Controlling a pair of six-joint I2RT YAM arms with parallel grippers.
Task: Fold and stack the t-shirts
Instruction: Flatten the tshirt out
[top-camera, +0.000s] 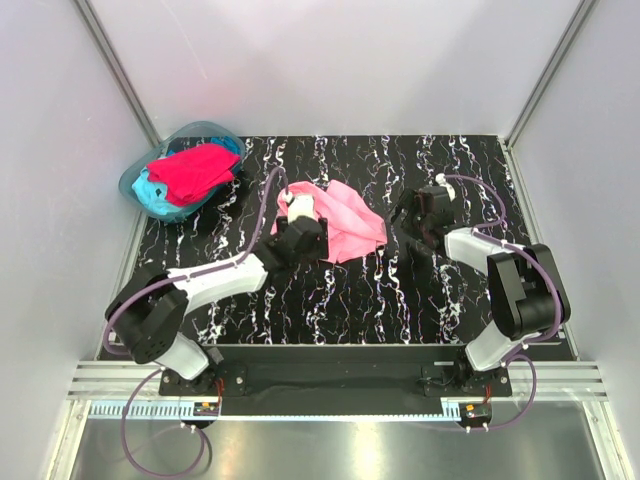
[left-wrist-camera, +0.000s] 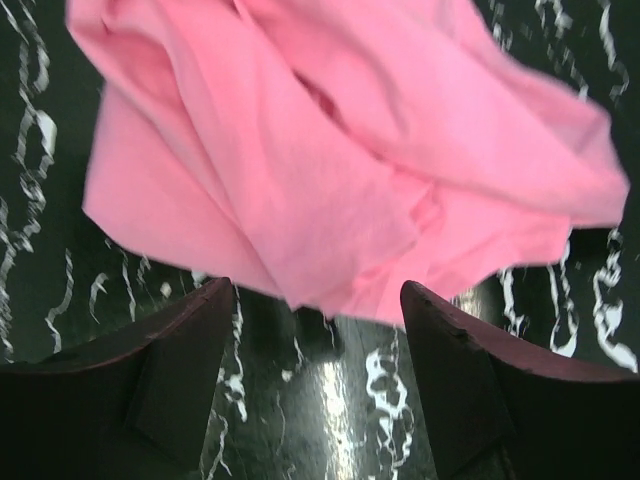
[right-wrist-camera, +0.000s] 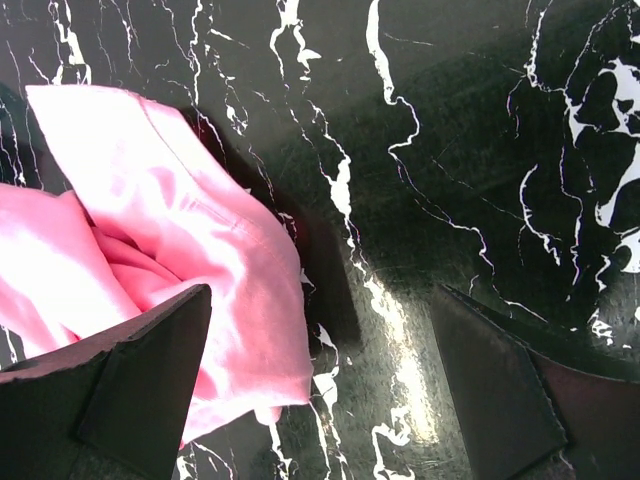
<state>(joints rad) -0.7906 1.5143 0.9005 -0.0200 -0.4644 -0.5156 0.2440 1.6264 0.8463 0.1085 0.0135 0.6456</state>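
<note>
Your left gripper (left-wrist-camera: 315, 300) hangs with its jaws apart and nothing between them. The pink t-shirt (left-wrist-camera: 350, 150) lies crumpled on the table (top-camera: 350, 300) just ahead of the fingertips, its nearest fold reaching almost to the gap between them. I judge this a good stance for picking a fresh hold. The cloth is bunched in loose overlapping folds, so you need to find a hem or a sleeve before you close.

Your right gripper (right-wrist-camera: 320, 300) is also wide open and holds nothing. One corner of the shirt lies beside its left finger, and whether finger and cloth touch I cannot tell. Bare table fills the space ahead of it and under its right finger. With one arm at each side of the garment, you are placed to pull it flat between them, which folding seems to call for first.

The red t-shirt (top-camera: 195, 170) and the turquoise t-shirt (top-camera: 152, 195) sit heaped in the tub (top-camera: 130, 180), well beyond and to the left of your left gripper. Neither is folded, so the task looks to be at an early stage.
</note>
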